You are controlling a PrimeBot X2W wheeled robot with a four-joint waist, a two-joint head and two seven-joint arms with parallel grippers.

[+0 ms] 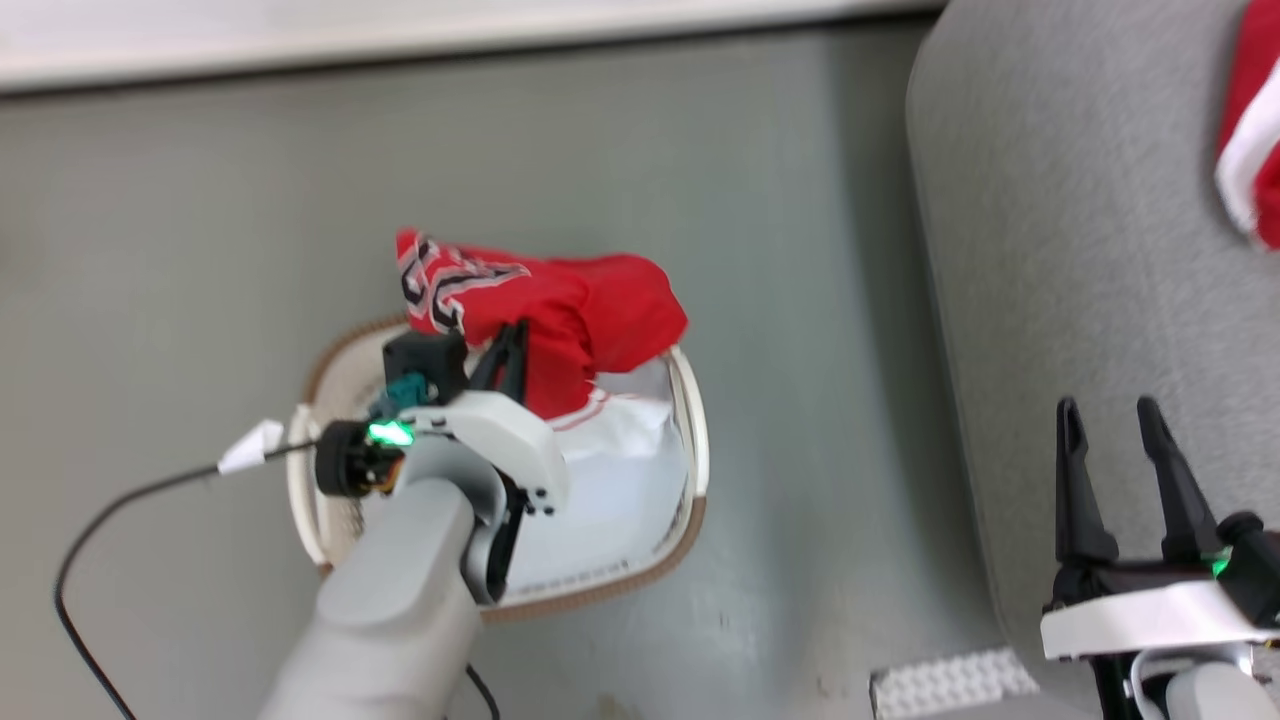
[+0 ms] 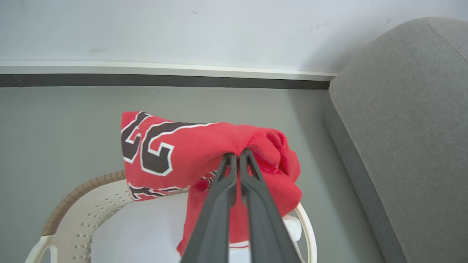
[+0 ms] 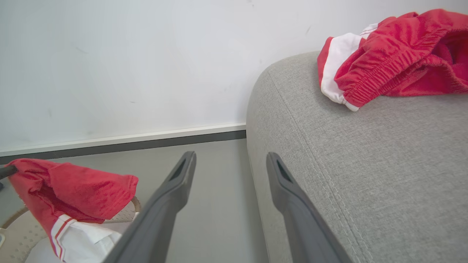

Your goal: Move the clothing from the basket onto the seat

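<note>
Grey floor (image 1: pixel 820 400) between basket (image 1: pixel 698 450) and seat (image 1: pixel 1050 250)

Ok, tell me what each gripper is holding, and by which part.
The left gripper pinches a bunched fold of the bright red numbered jersey. The right gripper is open, holding nothing.

The only markings close to legible stand on the bright red sports jersey (image 2: pixel 219 146). In the left wrist view, two large black numerals (image 2: pixel 157 151) edged in white sit on the upper left part of the cloth. The fabric is bunched and folded, and the fold cuts off the left numeral, so neither digit can be told for certain. Below them a strip of further black, white-edged print shows in a crease, too broken to read. In the head view the jersey's print (image 1: pixel 440 285) is blurred and unreadable.
</note>
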